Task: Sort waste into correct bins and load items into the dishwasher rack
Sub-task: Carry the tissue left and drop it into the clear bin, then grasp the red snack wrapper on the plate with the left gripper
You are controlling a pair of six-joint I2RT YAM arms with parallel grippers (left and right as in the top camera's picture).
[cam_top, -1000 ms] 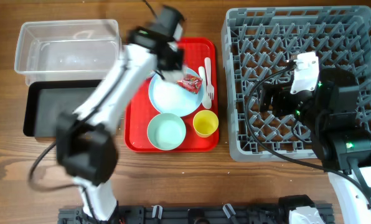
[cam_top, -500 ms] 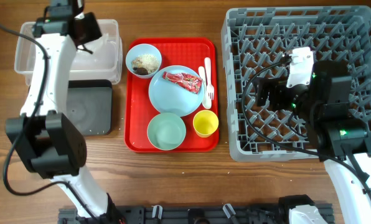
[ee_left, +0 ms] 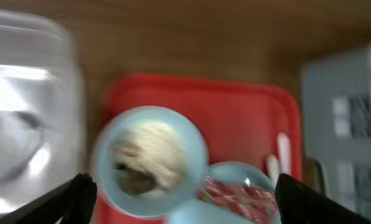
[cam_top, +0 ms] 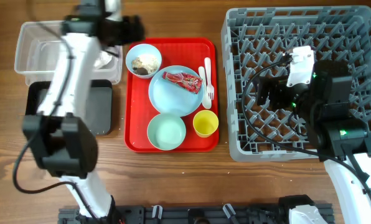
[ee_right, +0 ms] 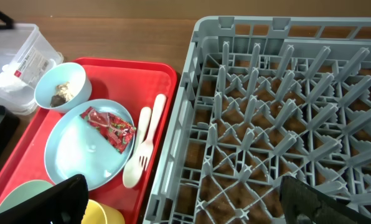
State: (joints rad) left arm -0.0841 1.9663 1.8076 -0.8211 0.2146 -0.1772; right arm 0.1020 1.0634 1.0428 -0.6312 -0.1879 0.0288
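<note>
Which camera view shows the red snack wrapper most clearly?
The right wrist view: the red snack wrapper lies sharp and whole on the pale blue plate. The overhead view shows it whole but smaller. The left wrist view is blurred and cuts it at the bottom edge.

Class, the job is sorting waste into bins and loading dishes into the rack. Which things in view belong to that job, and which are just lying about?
Part of the job:
wrapper
small bowl with scraps
plate
green bowl
cup
fork
spoon
clear tub
black tray
rack

Just lying about:
red tray
</note>
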